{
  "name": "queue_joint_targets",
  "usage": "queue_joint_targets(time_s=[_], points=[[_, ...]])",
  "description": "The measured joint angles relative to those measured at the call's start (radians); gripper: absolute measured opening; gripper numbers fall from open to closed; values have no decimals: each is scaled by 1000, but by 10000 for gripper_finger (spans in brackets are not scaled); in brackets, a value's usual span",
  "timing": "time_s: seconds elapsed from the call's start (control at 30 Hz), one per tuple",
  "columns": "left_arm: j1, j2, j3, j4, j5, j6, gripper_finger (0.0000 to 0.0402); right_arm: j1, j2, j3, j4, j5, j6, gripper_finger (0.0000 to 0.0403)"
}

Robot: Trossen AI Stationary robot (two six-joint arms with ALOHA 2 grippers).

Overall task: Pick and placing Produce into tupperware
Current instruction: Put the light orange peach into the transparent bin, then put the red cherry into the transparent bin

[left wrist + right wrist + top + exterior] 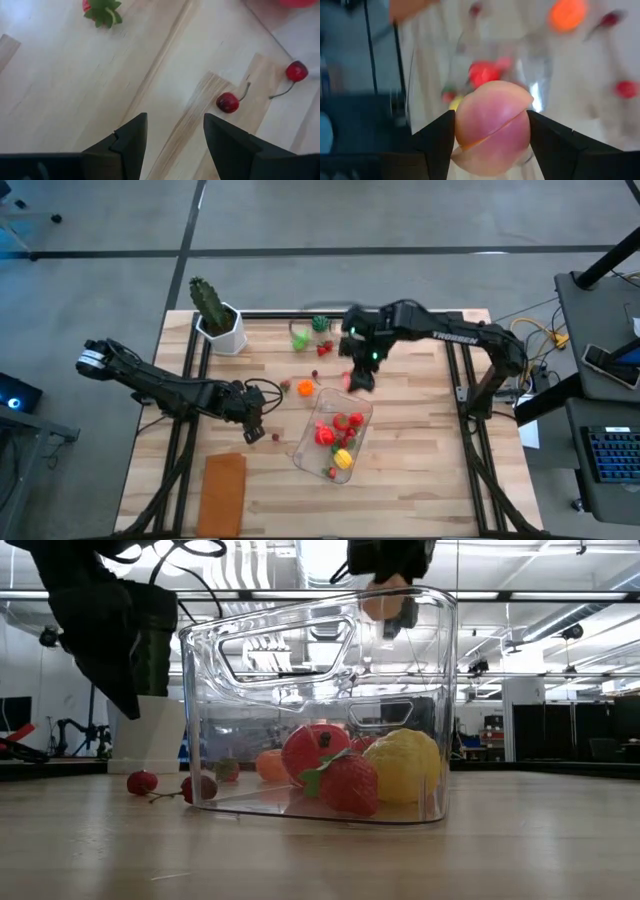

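Right pincer grips a smooth, light, rigid-looking peach across its middle, frame centre; left pincer open, empty.

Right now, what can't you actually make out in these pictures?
- Loose produce by the cactus: high view, too small to name.
- Tupperware: right wrist view, blurred and partly hidden by the held peach.
- Left gripper: high view, too dark to show its jaws; the left wrist view shows them open.
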Motion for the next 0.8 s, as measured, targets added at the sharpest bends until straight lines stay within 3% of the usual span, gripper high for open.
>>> queue_joint_targets(time_s=[0.3, 0.57, 0.7, 0.8], points=[[2, 14, -5, -7, 33, -207, 180, 153, 47, 0, -30, -1, -184, 231], [1, 69, -2, -6, 45, -415, 197, 180, 54, 0, 21, 122, -215, 289], [0, 99, 11, 1, 76, -439, 221, 180, 52, 1, 29, 143, -211, 322], [-5, 111, 16, 99, 120, -339, 233, 178, 44, 3, 20, 160, -209, 337]])
